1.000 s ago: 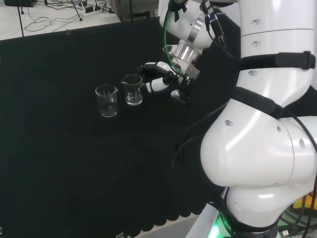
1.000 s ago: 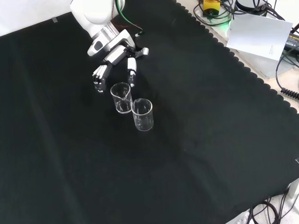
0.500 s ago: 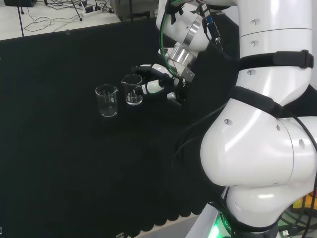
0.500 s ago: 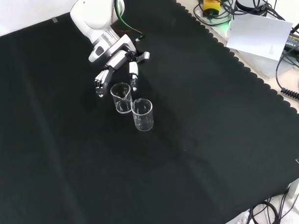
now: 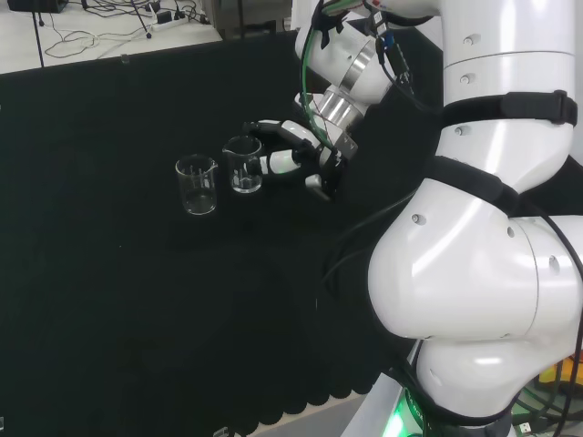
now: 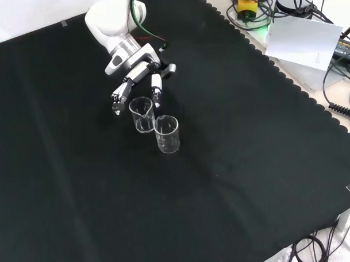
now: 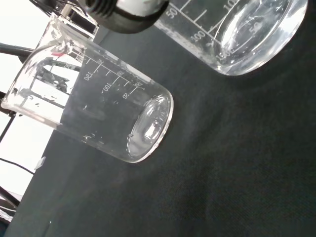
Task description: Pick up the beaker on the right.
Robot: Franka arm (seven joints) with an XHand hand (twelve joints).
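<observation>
Since a second ago my hand (image 5: 293,157) has crept in toward the two glass beakers, and neither beaker has budged on the black cloth (image 5: 137,300). Head view first: the right beaker (image 5: 243,164) stands upright with my fingers (image 5: 270,127) reaching along its far side and the thumb (image 5: 278,163) coming in on the near side, both right up against the rim area, though I can't tell from here if they're actually touching the glass. The left beaker (image 5: 196,185) stands just beside it, a bit closer to the camera, upright too. Front view: my hand (image 6: 140,80) comes down from the top, fingers (image 6: 119,97) spread out to the left of the upper beaker (image 6: 141,114) and the thumb (image 6: 156,94) hanging just above its rim on the right, so the hand is spread and straddling it, not clamped on anything. The other beaker (image 6: 167,133) stands just below and right of that one, the two looking like they touch or nearly do. Wrist view: one beaker (image 7: 94,110) is close with its printed scale and thick base facing me, the base of a second beaker (image 7: 242,34) is near it, and a black-and-white fingertip (image 7: 129,11) pokes in between them.
</observation>
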